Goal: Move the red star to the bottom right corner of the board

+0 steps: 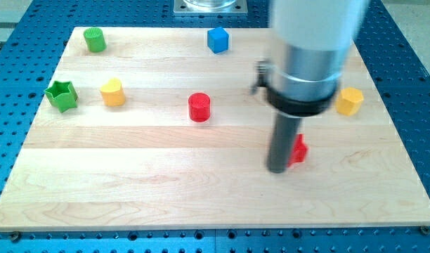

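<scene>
Pale wood is what you see first: a board (201, 190) of joined planks, with seams running left to right across it. It lies on a blue metal table (412, 77) drilled with a regular grid of holes; a grey metal base (210, 6) shows at 12 o'clock, just beyond the board's top edge. You can read no writing or label anywhere.

My tip (278, 169) rests on the board at about 4 o'clock from its middle. The red star (297, 150) touches it at its 2 o'clock side, partly hidden behind the rod, so it sits right of centre and well apart from the bottom right corner. No pincer is fitted, so you have no jaws to judge, only the rod.

Around the board you find a red cylinder (199, 107) near the middle, a blue cube (218, 39) at 12 o'clock, a yellow block (350, 100) at 3 o'clock, and at 9 to 10 o'clock a green cylinder (95, 39), green star (62, 95) and second yellow block (112, 92).
</scene>
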